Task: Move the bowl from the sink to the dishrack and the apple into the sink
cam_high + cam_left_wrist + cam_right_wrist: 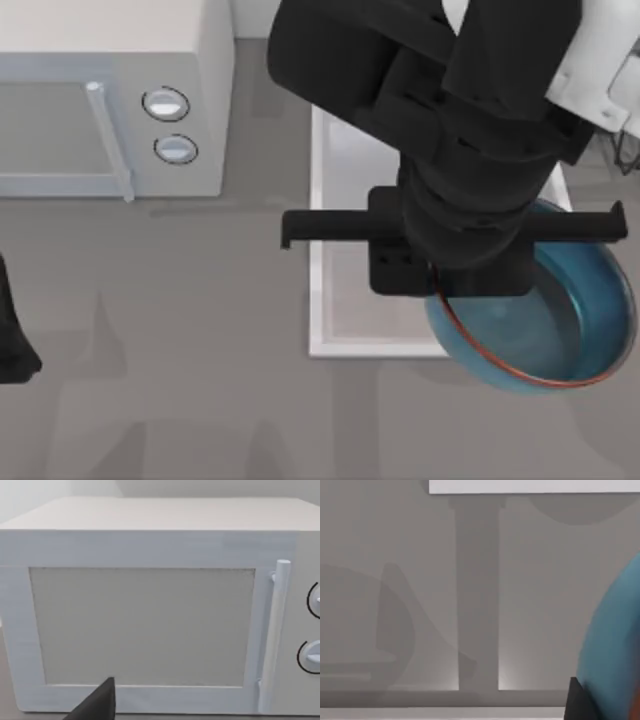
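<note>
Two arms share this grey bench (180, 330), and only the right one is at work: its black bulk crosses the sink (345, 170) from the far side and ends above the bowl's inner rim, where the right gripper (470, 285) meets the blue bowl (560, 330). The bowl overhangs the sink's near right corner, tilted, its reddish rim line lowest toward the viewer and its far edge hidden under the arm, so it appears lifted partly out of the basin rather than resting in it. Whether the gripper's fingers are closed on the rim cannot be told, since the wrist housing covers them; the right wrist view shows a blue swell of the bowl (615, 645) close beside the gripper, consistent with a hold but not proof of one. Judged from here, the coming move turns on one bearing: the dishrack (628, 150), a scrap of thin grey wire, lies beyond the sink's right side and farther back than the bowl, so the carry runs rightward and away, well within the right arm's side. Across the sink to its left stands the white microwave (110, 100), two round knobs on its front; the left arm (15, 340) is parked at the bench's left edge, its wrist camera facing the microwave door (142, 625).
</note>
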Action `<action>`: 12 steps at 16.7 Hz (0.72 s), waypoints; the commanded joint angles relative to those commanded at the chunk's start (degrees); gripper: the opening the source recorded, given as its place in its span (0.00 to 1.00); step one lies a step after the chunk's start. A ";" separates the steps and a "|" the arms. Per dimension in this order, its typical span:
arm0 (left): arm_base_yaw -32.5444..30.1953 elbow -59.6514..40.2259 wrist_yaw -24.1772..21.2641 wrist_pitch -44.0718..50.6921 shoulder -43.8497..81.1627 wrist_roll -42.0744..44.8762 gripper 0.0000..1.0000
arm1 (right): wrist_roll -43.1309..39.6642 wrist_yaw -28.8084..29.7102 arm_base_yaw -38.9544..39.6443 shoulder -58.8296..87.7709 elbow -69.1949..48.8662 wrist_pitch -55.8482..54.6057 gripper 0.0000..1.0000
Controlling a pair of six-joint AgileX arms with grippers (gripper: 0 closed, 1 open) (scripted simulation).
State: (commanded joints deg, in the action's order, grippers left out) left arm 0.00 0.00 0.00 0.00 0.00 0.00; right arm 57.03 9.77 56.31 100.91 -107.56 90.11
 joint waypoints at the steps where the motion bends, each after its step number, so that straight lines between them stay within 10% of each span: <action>1: 0.00 0.00 0.00 0.00 0.00 0.00 1.00 | -0.04 -0.03 -0.04 -0.03 0.02 -0.05 0.00; 12: 0.00 0.00 0.00 0.00 0.00 0.00 1.00 | -22.84 -16.36 -31.04 -14.35 14.28 -36.06 0.00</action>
State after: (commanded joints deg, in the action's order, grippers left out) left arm 0.00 0.00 0.00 0.00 0.00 0.00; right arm 34.19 -6.58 25.28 86.56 -93.28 54.05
